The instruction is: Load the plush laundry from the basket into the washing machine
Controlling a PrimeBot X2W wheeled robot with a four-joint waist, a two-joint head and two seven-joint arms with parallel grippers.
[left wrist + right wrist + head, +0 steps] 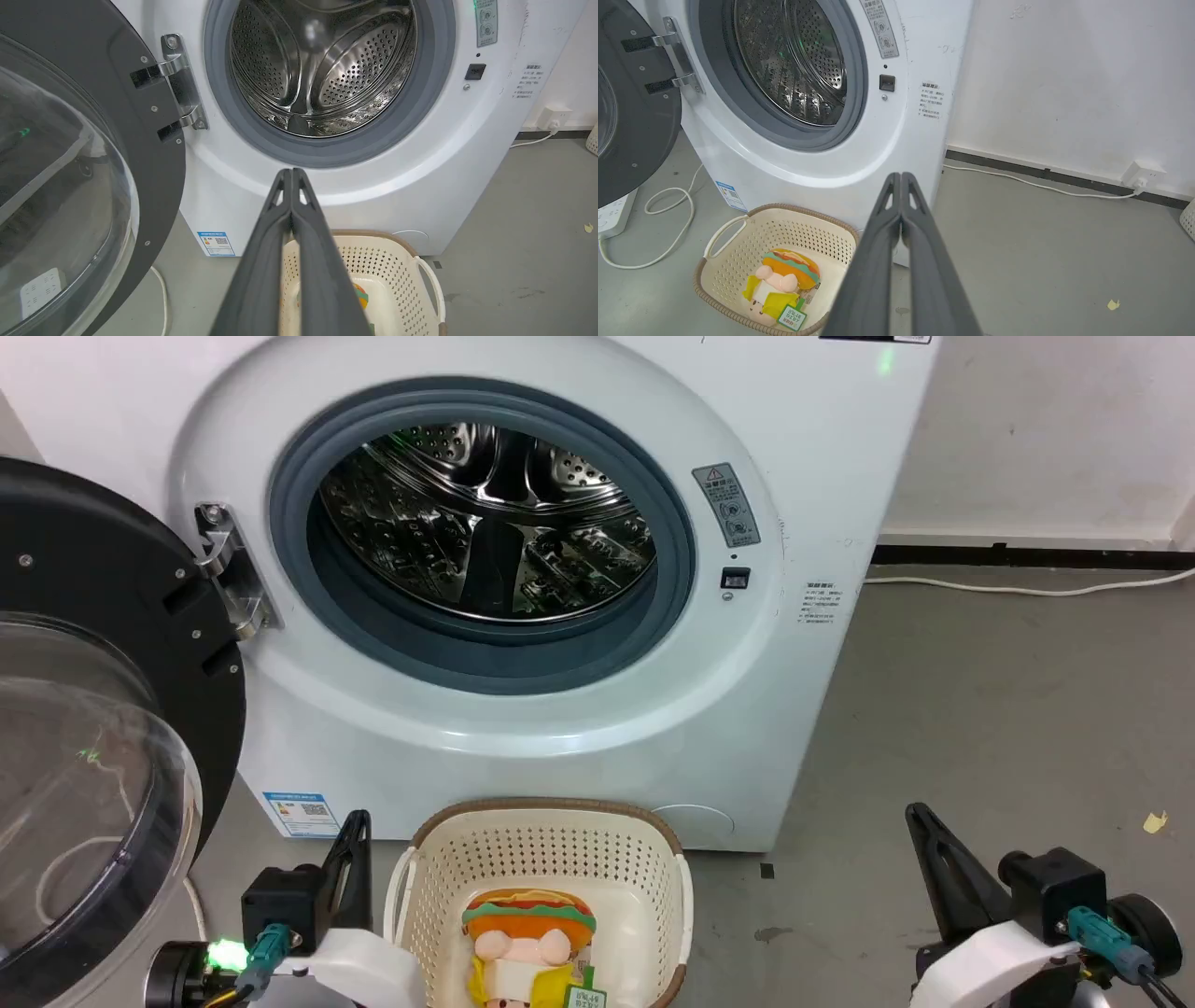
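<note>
While the plush laundry (527, 943) lies in the basket (560, 859) before the open washing machine (560, 747), left gripper (292, 173) and right gripper (901, 177) hang pinched closed, empty.

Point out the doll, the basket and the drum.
doll (528, 913): head view, on its burger hat.
basket (541, 859): head view, on its perforated far wall.
drum (569, 476): head view, on its perforated steel wall.

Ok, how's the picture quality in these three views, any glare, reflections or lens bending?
Head view: the washing machine drum gleams with bright reflections, and the clear door carries glare and a green glint. Left wrist view: wide-angle bending bows the washer front; the left gripper looms large. Right wrist view: even light, the plush laundry crisp in the basket.
</note>
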